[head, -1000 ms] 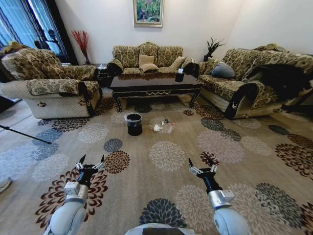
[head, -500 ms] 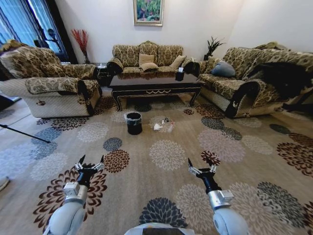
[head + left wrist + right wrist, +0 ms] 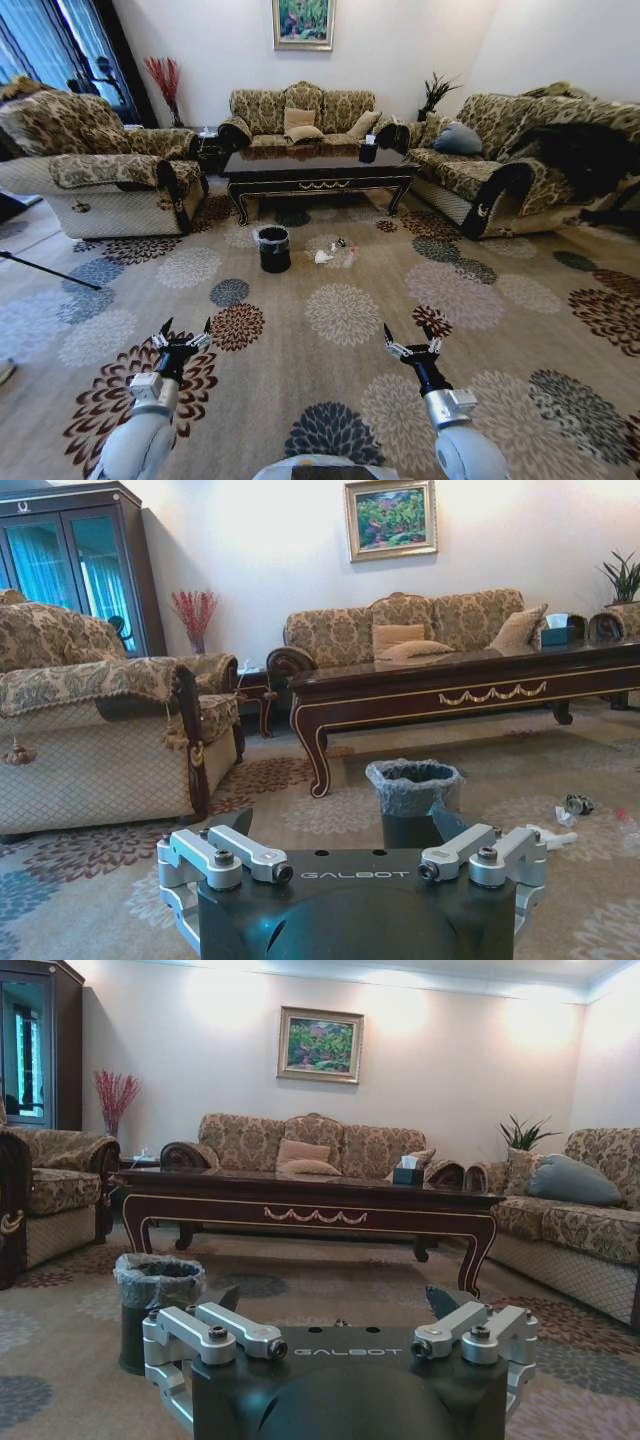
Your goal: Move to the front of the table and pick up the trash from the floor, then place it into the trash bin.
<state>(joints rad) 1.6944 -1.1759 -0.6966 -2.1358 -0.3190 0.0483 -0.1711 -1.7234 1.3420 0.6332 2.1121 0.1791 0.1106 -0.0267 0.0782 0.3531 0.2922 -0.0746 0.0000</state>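
Both tools, left tool [image 3: 181, 333] and right tool [image 3: 412, 343], hang spread open before us; far ahead, trash [image 3: 323, 257] lies right of the trash bin [image 3: 274, 249]. We judge the tissue light, soft, pinchable anywhere.

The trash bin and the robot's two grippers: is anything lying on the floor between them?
No. In the head view, only bare patterned floor separates the trash bin from the left gripper and right gripper.

Open floor [image 3: 340, 340] ahead; trash bin [image 3: 274, 250] fronts table [image 3: 318, 170].
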